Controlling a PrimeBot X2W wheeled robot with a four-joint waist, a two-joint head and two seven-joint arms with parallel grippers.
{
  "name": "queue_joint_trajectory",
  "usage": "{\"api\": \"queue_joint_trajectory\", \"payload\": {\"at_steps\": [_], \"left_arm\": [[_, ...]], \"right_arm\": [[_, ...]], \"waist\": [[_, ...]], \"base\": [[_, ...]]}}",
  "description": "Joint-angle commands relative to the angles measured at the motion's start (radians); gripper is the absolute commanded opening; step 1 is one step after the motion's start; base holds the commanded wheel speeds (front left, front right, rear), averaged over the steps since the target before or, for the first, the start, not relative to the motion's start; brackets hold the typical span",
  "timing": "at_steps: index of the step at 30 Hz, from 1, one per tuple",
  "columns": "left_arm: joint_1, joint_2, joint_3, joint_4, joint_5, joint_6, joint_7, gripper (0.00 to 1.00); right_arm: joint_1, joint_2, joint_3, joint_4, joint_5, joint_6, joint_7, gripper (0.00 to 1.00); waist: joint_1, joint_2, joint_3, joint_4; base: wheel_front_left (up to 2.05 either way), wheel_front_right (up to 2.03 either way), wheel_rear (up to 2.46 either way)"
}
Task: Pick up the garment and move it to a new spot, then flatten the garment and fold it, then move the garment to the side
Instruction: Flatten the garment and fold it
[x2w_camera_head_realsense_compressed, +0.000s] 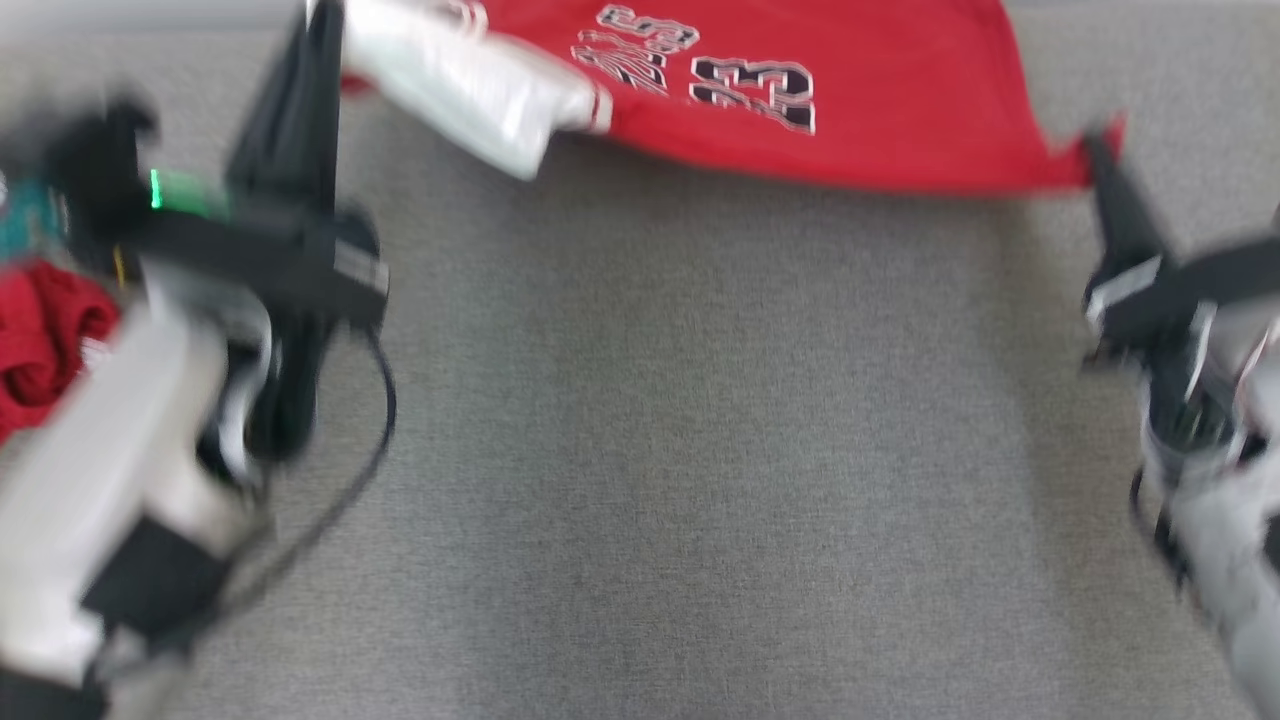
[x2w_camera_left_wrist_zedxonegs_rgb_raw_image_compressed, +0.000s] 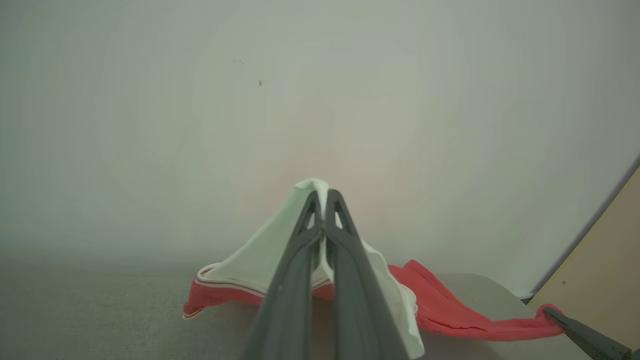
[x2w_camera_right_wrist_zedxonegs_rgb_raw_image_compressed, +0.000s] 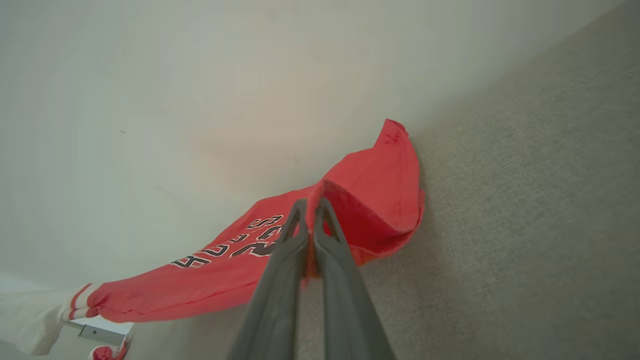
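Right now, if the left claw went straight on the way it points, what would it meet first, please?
The left claw is shut on the garment's white sleeve; past that fold, its line seems to run to the pale wall, though how far off is unclear.

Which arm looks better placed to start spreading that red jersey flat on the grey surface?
Right, probably: the right jaws are shut on a body corner of the red jersey, so pulling there tightens the main panel. The left jaws pinch only the white sleeve. Both arms are needed, though.
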Motion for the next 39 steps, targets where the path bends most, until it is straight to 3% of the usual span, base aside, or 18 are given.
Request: {"api": "queue_joint_trajectory", "payload": {"at_steps": [1,11,21,29,33,39], "left_arm": [[0.101,-0.008,0.045,-0.050,0.008,0.017,-0.003,0.00],[0.598,-0.068,0.136,-0.212,0.045,0.049,-0.003,0.00],[0.918,-0.211,0.244,-0.232,0.094,0.028,-0.003,0.00],[1.054,-0.266,0.241,-0.234,0.124,0.003,-0.003,0.00],[1.088,-0.265,0.199,-0.247,0.130,-0.006,0.025,0.00],[1.098,-0.260,0.181,-0.239,0.141,0.000,0.034,0.00]], "right_arm": [[0.077,-0.011,0.016,-0.040,0.018,0.001,-0.012,0.00],[0.384,-0.080,0.079,-0.137,0.016,0.001,-0.114,0.00],[0.549,-0.127,0.098,-0.125,-0.008,0.001,-0.201,0.00],[0.702,-0.164,0.051,-0.141,0.002,0.001,-0.224,0.00],[0.746,-0.186,0.015,-0.128,-0.040,0.001,-0.230,0.00],[0.757,-0.170,-0.011,-0.106,-0.079,0.001,-0.215,0.00]], "waist": [[0.0003,0.0002,-0.064,0.014],[0.0003,0.0002,-0.151,0.001],[0.0003,0.0002,-0.205,0.021],[0.0003,0.0002,-0.235,0.058],[0.0003,0.0002,-0.240,0.060],[0.0003,0.0002,-0.236,0.058]], "base": [[0.00,0.00,0.00],[0.00,0.00,0.00],[0.00,0.00,0.00],[0.00,0.00,0.00],[0.00,0.00,0.00],[0.00,0.00,0.00]]}}
